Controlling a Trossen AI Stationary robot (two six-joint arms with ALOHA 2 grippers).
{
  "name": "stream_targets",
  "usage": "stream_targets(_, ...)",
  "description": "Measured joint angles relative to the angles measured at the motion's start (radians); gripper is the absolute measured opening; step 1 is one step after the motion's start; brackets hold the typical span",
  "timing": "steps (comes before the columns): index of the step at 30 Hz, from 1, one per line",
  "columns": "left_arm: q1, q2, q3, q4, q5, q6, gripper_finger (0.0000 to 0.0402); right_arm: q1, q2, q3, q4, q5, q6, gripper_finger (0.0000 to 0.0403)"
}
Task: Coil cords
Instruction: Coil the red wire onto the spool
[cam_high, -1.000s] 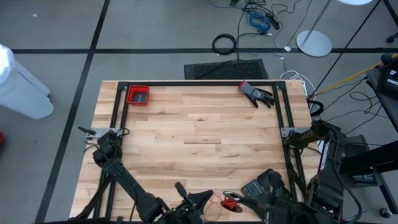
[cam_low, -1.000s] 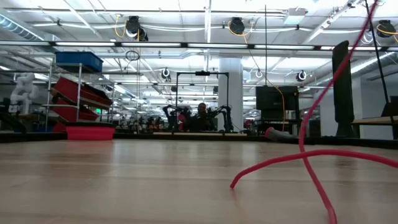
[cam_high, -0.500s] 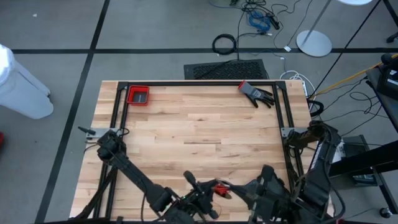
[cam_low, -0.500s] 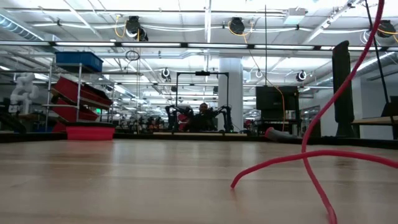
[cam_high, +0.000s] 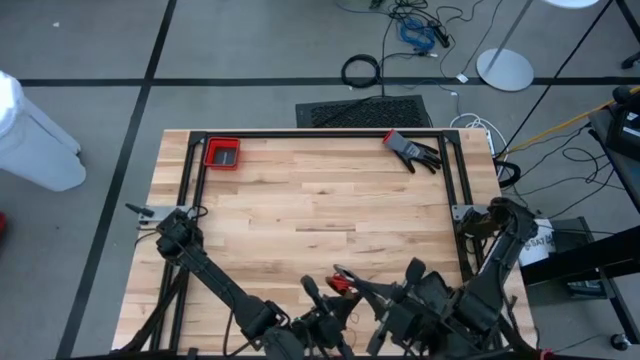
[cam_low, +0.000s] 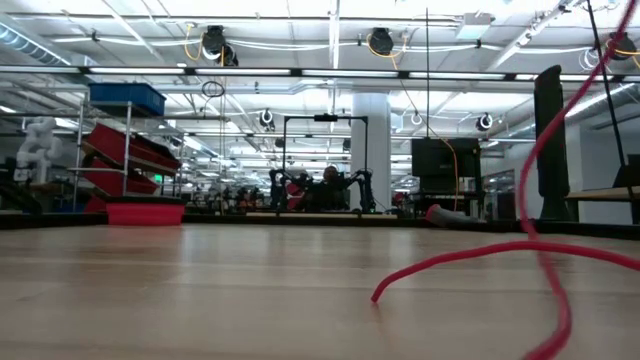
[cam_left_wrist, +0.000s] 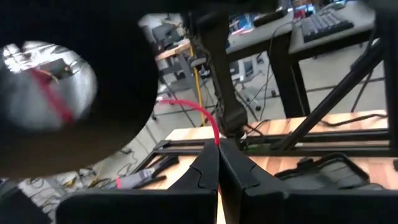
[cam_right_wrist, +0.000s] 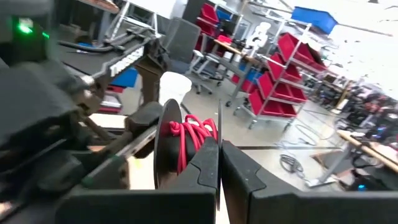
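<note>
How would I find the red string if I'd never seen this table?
Find the wooden table and look at its near edge, where the two dark arms meet. The red cord is wound on a small black disc between the grippers. It is thin as string, unlike the red bin at the far corner.

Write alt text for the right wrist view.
The right gripper is shut on a thin black disc, seen edge-on, with red cord wound in a bundle against it. Behind are red shelving racks and a white bin.
</note>
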Motion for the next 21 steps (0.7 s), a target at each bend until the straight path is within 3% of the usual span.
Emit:
stream_targets(11, -0.034, 0.0, 0.0, 0.099, 0.007, 0.128, 0.0, -0.036, 0.021, 0.0, -0.02, -0.003, -0.037, 0.0)
stream_targets(21, -0.109, -0.001, 0.059, 0.095, -0.118, 0.229, 0.0, -0.044, 0.021, 0.0, -0.036, -0.095, -0.037, 0.0)
